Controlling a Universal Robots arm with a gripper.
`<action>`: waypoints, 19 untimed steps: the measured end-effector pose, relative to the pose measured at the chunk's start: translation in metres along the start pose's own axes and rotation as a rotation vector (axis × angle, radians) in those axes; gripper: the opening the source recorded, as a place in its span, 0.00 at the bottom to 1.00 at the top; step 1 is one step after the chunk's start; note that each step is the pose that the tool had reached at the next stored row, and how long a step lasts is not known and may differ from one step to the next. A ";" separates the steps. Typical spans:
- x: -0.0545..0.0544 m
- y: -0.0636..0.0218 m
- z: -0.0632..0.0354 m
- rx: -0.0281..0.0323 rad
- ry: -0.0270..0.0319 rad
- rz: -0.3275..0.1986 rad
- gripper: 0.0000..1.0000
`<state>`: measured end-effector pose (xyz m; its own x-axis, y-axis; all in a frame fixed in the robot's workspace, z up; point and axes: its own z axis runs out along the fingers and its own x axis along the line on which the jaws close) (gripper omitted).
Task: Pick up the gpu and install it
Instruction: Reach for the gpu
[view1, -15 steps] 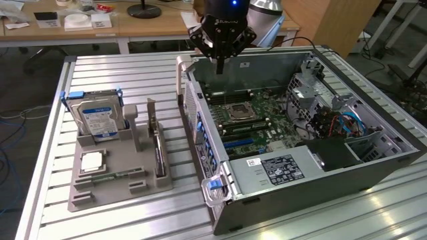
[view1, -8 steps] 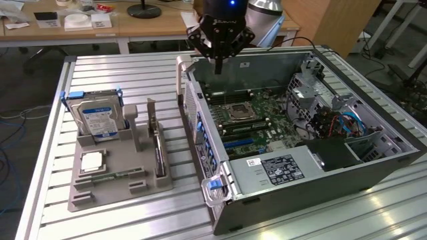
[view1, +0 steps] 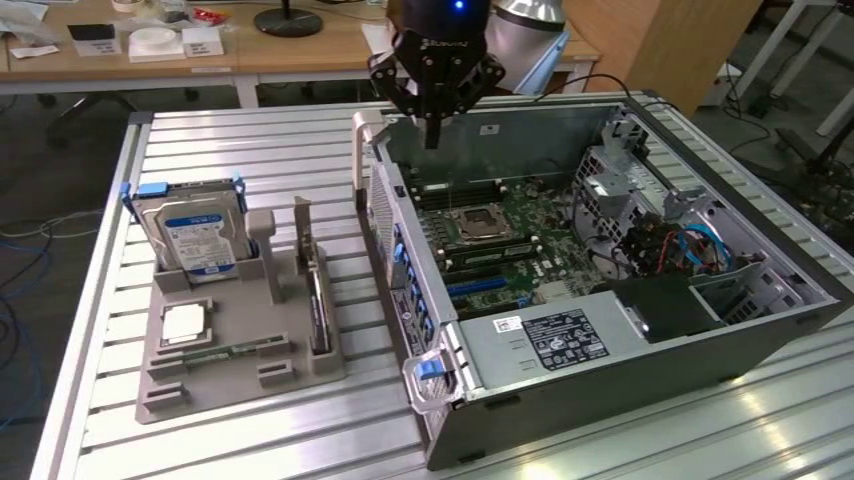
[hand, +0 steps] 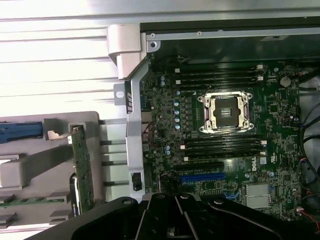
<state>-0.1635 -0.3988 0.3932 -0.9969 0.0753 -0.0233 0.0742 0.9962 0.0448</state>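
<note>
On the gray tray (view1: 240, 385), your gpu (view1: 316, 295) stands on edge, well apart from your end effector (view1: 433, 135). Same tray: hard drive (view1: 196, 235) upright, memory stick (view1: 220, 352) flat. Open case (view1: 641, 380) just beside, at the exterior view's right. End effector: fingers together, empty, above the case's motherboard. Counter (view1: 240, 150) carries all.
</note>
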 end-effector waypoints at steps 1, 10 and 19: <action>0.001 0.0000 0.0000 0.0000 0.0000 0.000 0.11; 0.004 -0.0003 -0.0001 0.0000 0.0000 0.000 0.11; 0.007 -0.0005 -0.0002 0.0000 0.0000 0.000 0.11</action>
<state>-0.1708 -0.3988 0.3931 -0.9969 0.0753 -0.0233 0.0742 0.9962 0.0448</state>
